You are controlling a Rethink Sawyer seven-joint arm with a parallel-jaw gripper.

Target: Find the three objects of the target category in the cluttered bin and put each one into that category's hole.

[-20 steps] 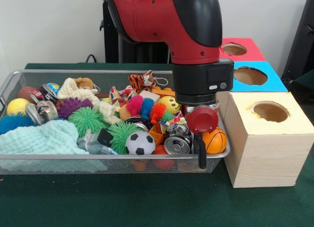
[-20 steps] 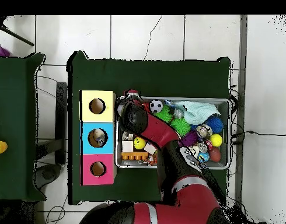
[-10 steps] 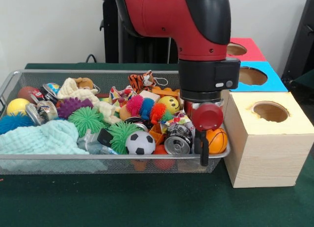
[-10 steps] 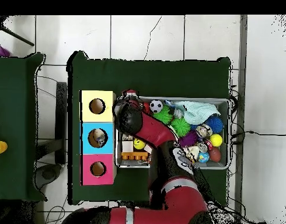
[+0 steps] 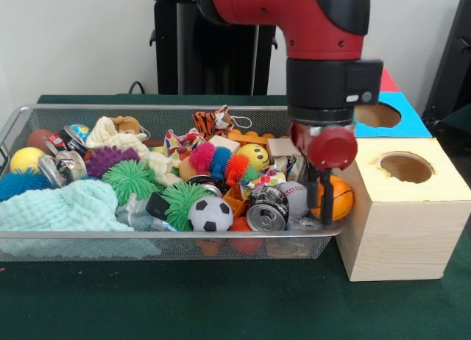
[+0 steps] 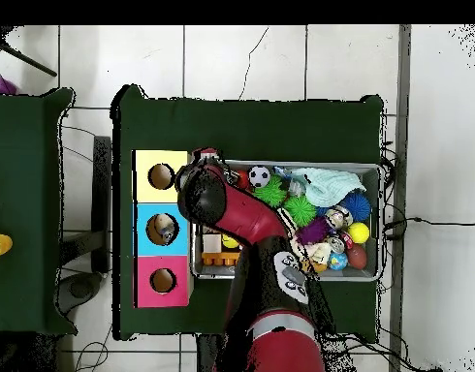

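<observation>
My gripper (image 5: 326, 207) hangs over the right end of the wire bin (image 5: 147, 236), next to the pale wooden box with the yellow top (image 5: 405, 207). It is shut on an orange basketball (image 5: 340, 197), which sits slightly above the bin's rim, against the box's left edge. A dark finger (image 5: 324, 196) crosses the ball's front. Still in the bin are a soccer ball (image 5: 210, 214), a baseball (image 5: 296, 197), a yellow smiley ball (image 5: 255, 156) and a yellow ball (image 5: 26, 160). From overhead, the arm's wrist (image 6: 201, 192) hides the gripper, between the bin and the yellow hole (image 6: 162, 176).
Behind the yellow box stand a blue box (image 5: 383, 113) and a red box (image 5: 386, 81), each with a round hole. The bin also holds cans (image 5: 265, 216), spiky green toys (image 5: 131, 179), a teal cloth (image 5: 66, 206), plush toys and blocks. The arm spans the bin's left half overhead.
The gripper has moved towards the wooden box and risen a little, carrying the orange basketball from the bin's corner to its rim. The baseball is now uncovered.
</observation>
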